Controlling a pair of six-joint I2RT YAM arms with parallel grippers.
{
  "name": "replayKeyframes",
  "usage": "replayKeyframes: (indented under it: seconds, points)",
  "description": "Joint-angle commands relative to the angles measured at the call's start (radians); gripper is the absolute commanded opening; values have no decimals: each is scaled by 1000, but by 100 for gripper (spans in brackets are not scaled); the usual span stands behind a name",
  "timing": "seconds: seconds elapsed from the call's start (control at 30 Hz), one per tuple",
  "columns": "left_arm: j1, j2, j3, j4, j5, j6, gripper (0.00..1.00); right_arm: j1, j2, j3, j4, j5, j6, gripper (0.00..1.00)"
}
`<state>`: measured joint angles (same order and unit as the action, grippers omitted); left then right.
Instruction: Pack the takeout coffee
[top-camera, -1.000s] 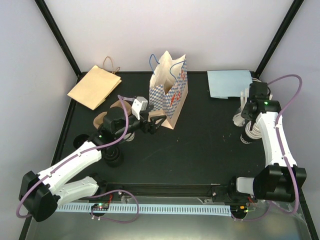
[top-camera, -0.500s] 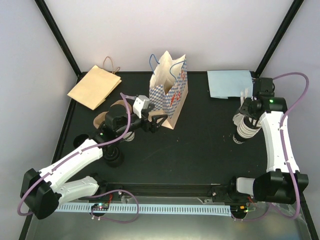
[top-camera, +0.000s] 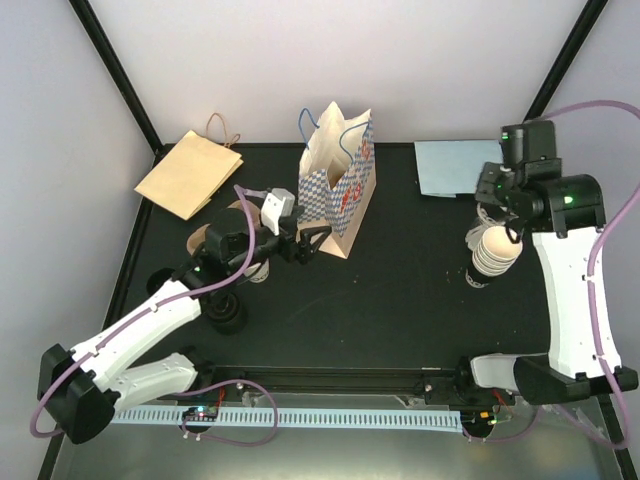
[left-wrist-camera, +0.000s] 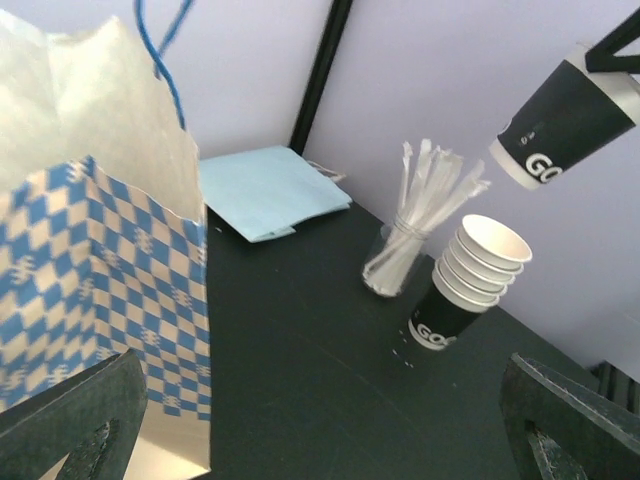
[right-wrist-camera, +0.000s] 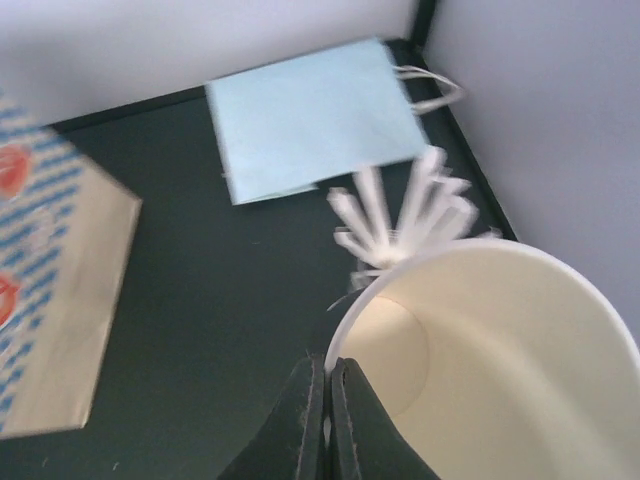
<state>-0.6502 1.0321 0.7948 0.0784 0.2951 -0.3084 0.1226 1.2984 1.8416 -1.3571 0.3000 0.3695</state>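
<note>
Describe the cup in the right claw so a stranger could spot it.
At the far right of the table, beside the straws, stands a stack of black cups. The held cup alone hangs tilted in midair above them, in the right claw.

Both arms were built alike: smooth white shells over the long links, with chunky black housings at the joints. The left arm (top-camera: 150, 320) carried a small white camera block (top-camera: 279, 207) near its wrist, and the right arm (top-camera: 565, 290) ended in a black block (top-camera: 527, 142). A thin mauve cable (top-camera: 250, 222) looped loosely along the left arm, and another (top-camera: 600, 104) arched off the right. Small green lights (top-camera: 567, 199) glowed on the dark joint housings. Each arm rose from a rounded black base (top-camera: 70, 395). The left gripper (top-camera: 318, 243) had broad, angular black fingers; the right gripper (right-wrist-camera: 328, 365) had the same.
</note>
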Motion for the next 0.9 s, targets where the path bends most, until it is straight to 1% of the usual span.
replayKeyframes:
  seconds: [0.0,0.07,0.13,0.23,0.3,0.33,0.4,0.47,0.5,0.73,0.87]
  points:
    - [-6,-69,27,-51,-176,-18,99,225,46,51,-68,91,-8,1]
    - [-3,-94,28,-103,-278,-50,99,321,44,-5,3,74,-7,1]
    - [4,-121,35,-164,-326,-60,99,410,35,-112,83,43,-5,2]
    - [36,-140,78,-323,-319,-41,99,522,11,-276,223,29,29,2]
    - [85,-139,105,-431,-318,-81,99,593,-8,-395,332,19,51,3]
    - [138,-137,102,-461,-263,-103,99,631,-20,-451,386,18,55,3]
    - [258,-132,81,-490,-102,-155,99,692,-37,-554,489,15,55,4]
    - [344,-143,53,-513,-17,-187,99,736,-35,-632,565,9,45,4]
    - [366,-154,36,-526,-14,-188,99,753,-28,-660,594,10,36,4]
    - [381,-261,31,-689,-158,-179,99,839,71,-775,690,82,16,4]
    - [382,-299,14,-767,-194,-189,99,874,127,-801,737,109,10,5]
